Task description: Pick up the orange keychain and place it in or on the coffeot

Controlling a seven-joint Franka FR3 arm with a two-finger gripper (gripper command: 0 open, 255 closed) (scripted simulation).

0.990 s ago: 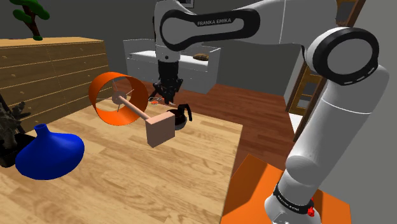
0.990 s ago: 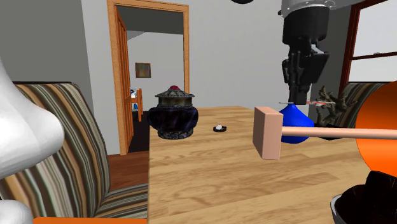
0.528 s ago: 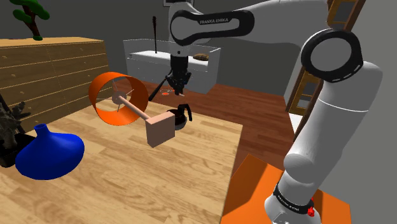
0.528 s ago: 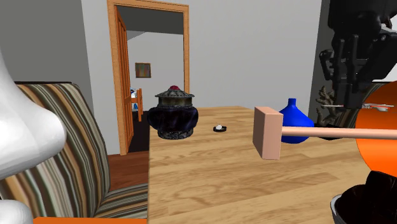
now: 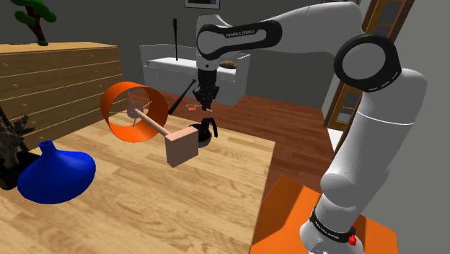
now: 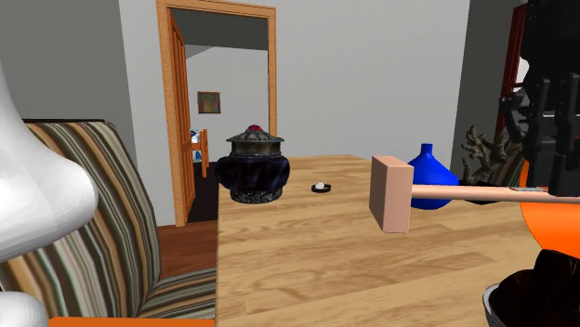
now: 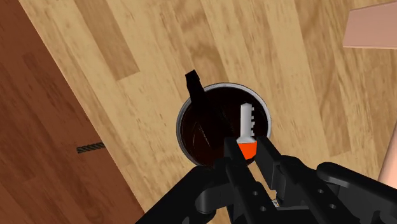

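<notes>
Pinching the keychain (image 7: 247, 133) by its orange head, the gripper (image 7: 249, 159) holds it over the coffee pot (image 7: 180, 130); it looks light, stiff, probably slippery.

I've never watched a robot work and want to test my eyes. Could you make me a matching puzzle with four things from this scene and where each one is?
Things:
1. keychain
2. coffee pot
3. blue vase
4. mallet

Places:
A. on the table at the shoulder view's left, beside a dark branchy ornament
B. clasped in the gripper
C. near the table's edge, below the gripper
D. head next to the coffee pot, handle running toward the orange hoop

Pairs: 1-B, 2-C, 3-A, 4-D
</notes>
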